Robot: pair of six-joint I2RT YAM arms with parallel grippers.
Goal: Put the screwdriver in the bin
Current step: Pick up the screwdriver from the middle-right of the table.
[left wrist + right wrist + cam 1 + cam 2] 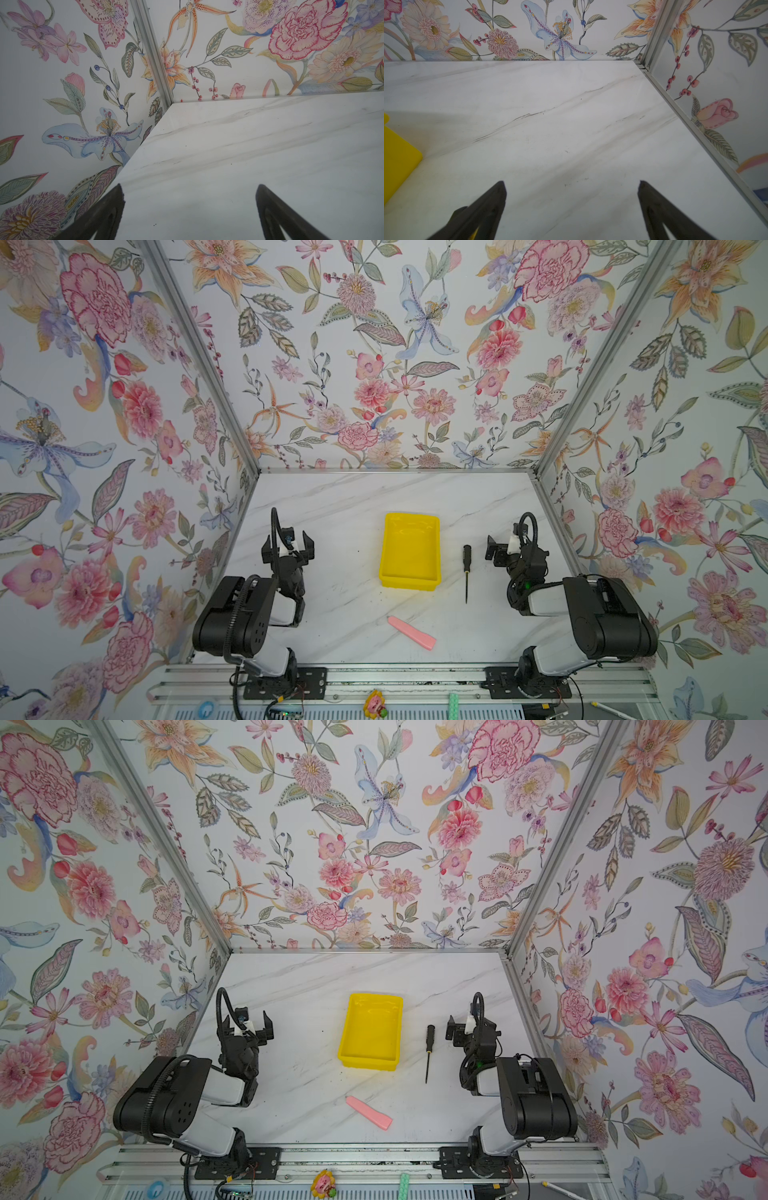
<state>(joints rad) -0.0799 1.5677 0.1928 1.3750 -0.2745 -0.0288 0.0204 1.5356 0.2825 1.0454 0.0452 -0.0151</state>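
Note:
The screwdriver, black-handled with a thin dark shaft, lies flat on the marble table just right of the bin, handle toward the back wall. The yellow bin stands empty at the table's middle; one corner of the bin shows in the right wrist view. My right gripper is open, a short way right of the screwdriver's handle and not touching it. My left gripper is open over bare table left of the bin. The right wrist view shows part of the screwdriver's handle.
A pink tapered stick lies on the table in front of the bin. Flowered walls close in the table at the left, back and right. Both arm bases sit on a metal rail along the front edge.

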